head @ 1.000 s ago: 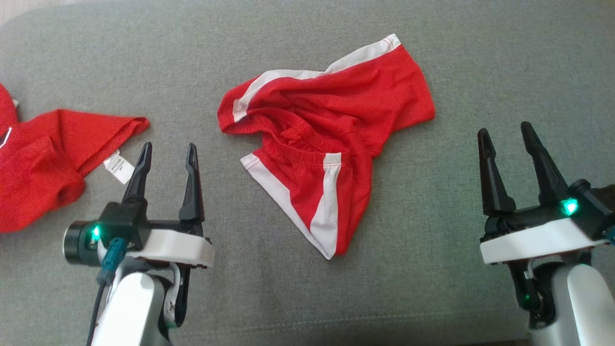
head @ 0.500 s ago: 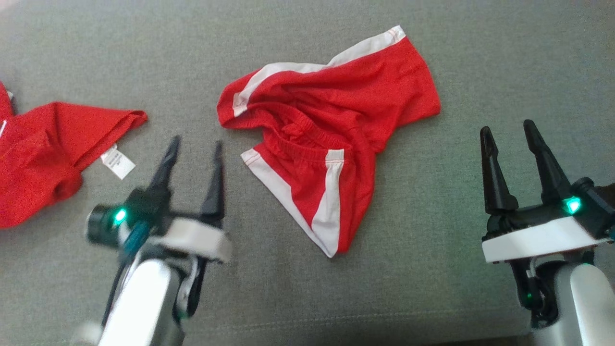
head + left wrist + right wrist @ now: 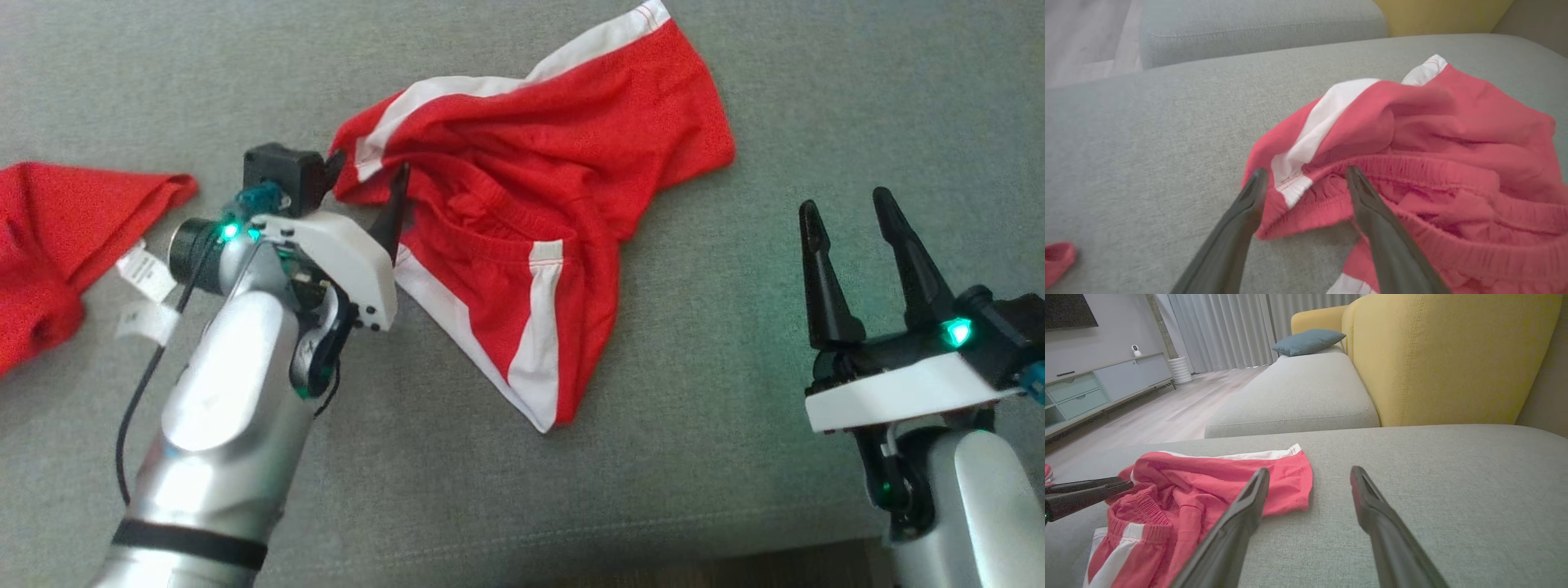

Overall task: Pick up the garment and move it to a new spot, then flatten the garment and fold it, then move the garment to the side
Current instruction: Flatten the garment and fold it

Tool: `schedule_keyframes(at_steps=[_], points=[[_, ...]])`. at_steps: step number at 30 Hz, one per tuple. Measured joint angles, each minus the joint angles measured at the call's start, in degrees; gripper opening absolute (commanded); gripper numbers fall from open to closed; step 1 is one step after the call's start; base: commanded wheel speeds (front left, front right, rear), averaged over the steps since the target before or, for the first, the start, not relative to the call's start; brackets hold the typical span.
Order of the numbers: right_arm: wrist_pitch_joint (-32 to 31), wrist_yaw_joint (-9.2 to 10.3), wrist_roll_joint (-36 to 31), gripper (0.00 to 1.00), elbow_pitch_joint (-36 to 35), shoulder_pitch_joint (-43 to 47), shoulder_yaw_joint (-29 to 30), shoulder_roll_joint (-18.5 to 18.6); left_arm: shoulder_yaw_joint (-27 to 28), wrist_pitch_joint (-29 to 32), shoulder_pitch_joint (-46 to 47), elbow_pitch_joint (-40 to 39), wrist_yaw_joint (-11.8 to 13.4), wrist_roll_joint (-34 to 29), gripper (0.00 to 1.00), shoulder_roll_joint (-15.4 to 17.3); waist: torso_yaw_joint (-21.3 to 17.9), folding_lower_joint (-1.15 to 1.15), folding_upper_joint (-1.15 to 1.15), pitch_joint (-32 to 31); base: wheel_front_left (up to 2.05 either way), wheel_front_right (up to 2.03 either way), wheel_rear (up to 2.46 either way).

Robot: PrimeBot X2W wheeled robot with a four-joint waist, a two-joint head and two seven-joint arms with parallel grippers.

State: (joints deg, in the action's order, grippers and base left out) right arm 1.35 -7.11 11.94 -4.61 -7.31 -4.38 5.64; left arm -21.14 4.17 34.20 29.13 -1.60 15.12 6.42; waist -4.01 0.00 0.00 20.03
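Here, garment (image 3: 1412,134) between end effector (image 3: 1306,170) (left)

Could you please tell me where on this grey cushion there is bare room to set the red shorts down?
Bare grey fabric cushion lies right of the red white-trimmed shorts, around the open right end effector, and along the near edge in front of them. The left is crowded: left end effector at the shorts, crumpled red garment beside it.
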Motion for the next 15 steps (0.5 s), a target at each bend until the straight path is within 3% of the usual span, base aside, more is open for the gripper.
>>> schedule_keyframes(at_steps=[9,11,12,13,14,15], points=[[0.7,0.0,0.01,1.0,1.05,-0.32,-0.23,-0.23,1.05,-0.11,5.15,7.39,-0.99,1.16,0.99,-0.09,-1.6,0.0,0.0,1.3,0.0,0.0,0.0],[0.76,0.0,0.01,1.0,1.29,-0.34,-0.3,-0.41,1.09,-0.32,5.81,8.47,-1.03,1.18,0.82,-0.11,-1.76,0.0,0.0,1.46,0.0,0.0,0.0],[0.76,0.0,0.01,1.0,1.38,-0.37,-0.4,-0.45,1.08,-0.42,6.16,8.98,-1.26,1.18,0.43,-0.11,-1.82,0.0,0.0,1.52,0.0,0.0,0.0],[0.76,0.0,0.02,1.0,1.45,-0.39,-0.44,-0.48,1.03,-0.75,6.43,9.46,-1.45,1.18,0.13,-0.11,-1.86,0.0,0.0,1.56,0.0,0.0,0.0],[0.76,0.0,0.02,1.0,1.45,-0.39,-0.44,-0.48,1.03,-0.75,6.43,9.46,-1.45,1.18,0.0,-0.11,-1.86,0.0,0.0,1.56,0.0,0.0,0.0],[0.76,0.0,0.1,1.0,1.55,-0.4,-0.44,-0.48,0.94,-0.81,6.64,9.9,-1.47,1.18,0.0,-0.15,-1.87,0.0,0.0,1.57,0.0,0.0,0.0]])
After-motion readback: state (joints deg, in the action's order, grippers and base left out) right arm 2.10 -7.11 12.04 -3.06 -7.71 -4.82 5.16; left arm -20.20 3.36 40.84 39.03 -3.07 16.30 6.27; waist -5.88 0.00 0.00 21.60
